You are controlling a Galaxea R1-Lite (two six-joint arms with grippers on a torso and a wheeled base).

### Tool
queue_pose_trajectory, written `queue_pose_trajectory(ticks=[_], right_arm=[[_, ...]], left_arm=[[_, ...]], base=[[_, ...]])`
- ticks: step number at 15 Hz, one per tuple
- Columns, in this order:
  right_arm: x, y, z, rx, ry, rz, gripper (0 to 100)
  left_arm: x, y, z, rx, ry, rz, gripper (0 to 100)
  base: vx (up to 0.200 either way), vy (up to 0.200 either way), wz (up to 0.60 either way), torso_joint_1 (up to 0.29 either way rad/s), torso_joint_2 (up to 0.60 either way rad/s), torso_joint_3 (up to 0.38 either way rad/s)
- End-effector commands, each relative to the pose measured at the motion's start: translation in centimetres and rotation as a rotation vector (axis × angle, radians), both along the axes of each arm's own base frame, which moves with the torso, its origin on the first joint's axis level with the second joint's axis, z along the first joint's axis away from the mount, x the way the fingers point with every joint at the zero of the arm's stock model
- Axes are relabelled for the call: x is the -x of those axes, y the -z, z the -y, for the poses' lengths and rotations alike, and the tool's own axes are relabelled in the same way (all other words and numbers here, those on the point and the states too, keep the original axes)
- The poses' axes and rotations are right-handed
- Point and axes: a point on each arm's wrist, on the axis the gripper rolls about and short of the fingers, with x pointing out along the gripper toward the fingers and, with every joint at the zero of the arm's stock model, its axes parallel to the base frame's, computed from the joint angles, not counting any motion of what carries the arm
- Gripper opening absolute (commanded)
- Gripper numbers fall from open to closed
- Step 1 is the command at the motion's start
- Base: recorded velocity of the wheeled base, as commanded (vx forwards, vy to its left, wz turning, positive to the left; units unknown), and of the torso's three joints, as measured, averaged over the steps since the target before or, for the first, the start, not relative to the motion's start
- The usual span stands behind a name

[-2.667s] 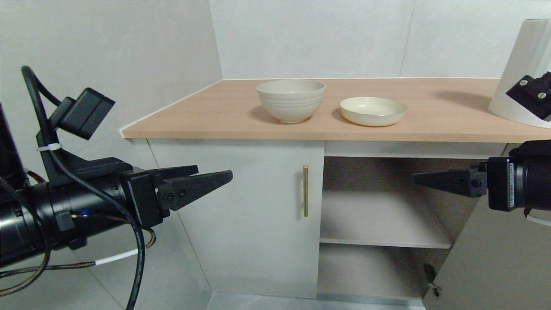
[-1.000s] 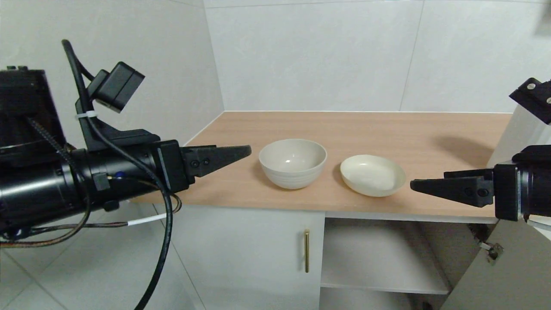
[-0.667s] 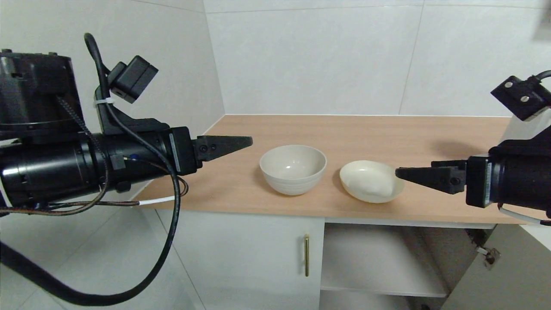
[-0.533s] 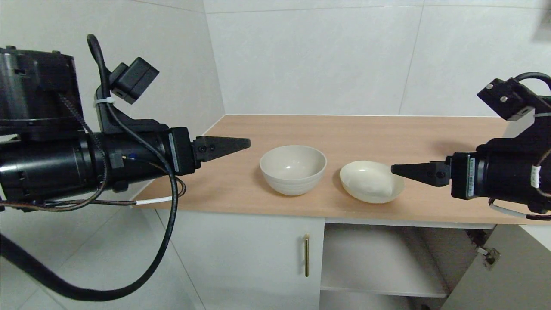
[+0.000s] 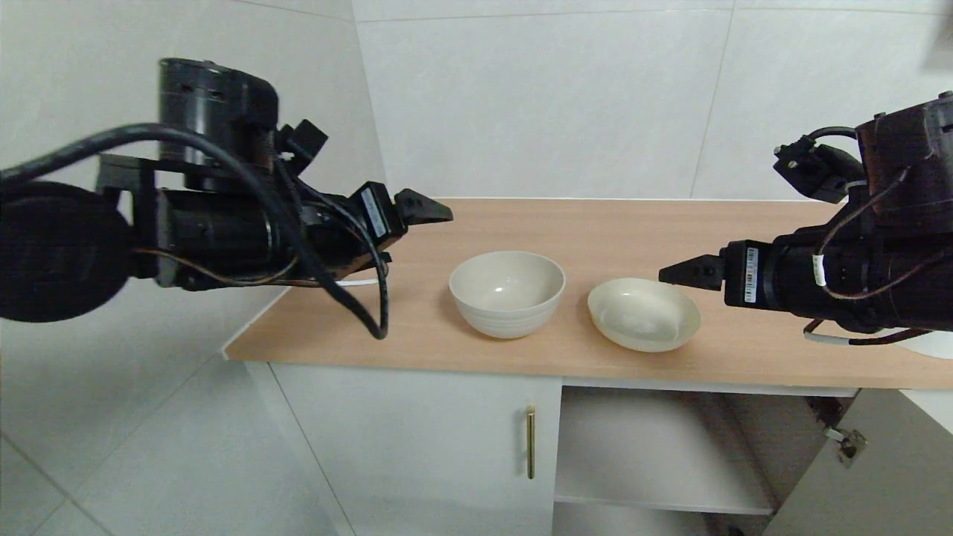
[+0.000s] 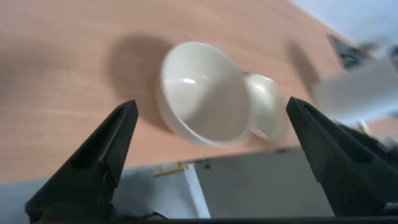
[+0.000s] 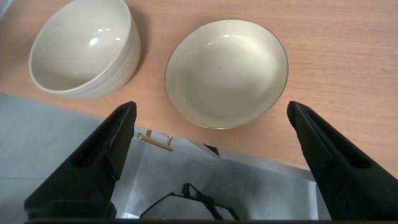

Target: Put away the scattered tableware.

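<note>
My left gripper (image 5: 432, 212) has its jaws wide apart and holds nothing; it hangs above the left part of the light brown wooden countertop (image 5: 595, 227), a little to the left of the deep off-white ribbed ceramic bowl (image 5: 506, 292). My right gripper (image 5: 674, 272) also has its jaws wide apart and is empty. It hovers just over the right rim of the shallow cream ceramic dish (image 5: 644, 314). In the right wrist view the dish lies between the two black fingers (image 7: 93, 162), not touched by them. The bowl and the dish stand upright, side by side near the front edge of the countertop, close but apart. Below, the white cabinet door with a thin brass handle (image 5: 529, 442) is closed, and the compartment beside it stands open, showing a white shelf (image 5: 655, 458).
</note>
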Motion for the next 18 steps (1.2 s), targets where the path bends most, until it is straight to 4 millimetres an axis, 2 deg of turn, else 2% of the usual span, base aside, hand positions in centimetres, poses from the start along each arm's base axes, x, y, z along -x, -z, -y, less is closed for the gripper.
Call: queue_pose_trajectory(ticks=[1,5,9,10,16,18], right_arm=[[-0.2,0.2,0.0,0.004,0.002,-0.006,100],[-0.1,0.1,0.0,0.005,0.001,-0.004,100],[-0.1,0.1,0.0,0.006,0.0,-0.003,100],[0.0,0.1,0.0,0.005,0.0,-0.002,100],[-0.3,0.2,-0.1,0.007,0.002,-0.006,100],[-1.2,0.3,0.2,0.011,0.029,-0.015,100]], left_arm=[[-3.5,4.0,2.6,-0.065,-0.048,-0.094,100],[-4.7,6.8,4.2,-0.111,-0.04,-0.154,100],[-4.5,7.1,4.7,-0.114,-0.026,-0.157,100],[-4.6,7.1,4.7,-0.117,-0.033,-0.156,0],[-3.9,5.8,4.3,-0.106,-0.046,-0.125,0],[-3.4,5.1,4.1,-0.098,-0.046,-0.11,0]], base=[[0.0,0.0,0.0,0.0,0.0,0.0],[0.0,0.0,0.0,0.0,0.0,0.0],[0.0,0.0,0.0,0.0,0.0,0.0],[0.0,0.0,0.0,0.0,0.0,0.0],[0.0,0.0,0.0,0.0,0.0,0.0],[0.0,0.0,0.0,0.0,0.0,0.0]])
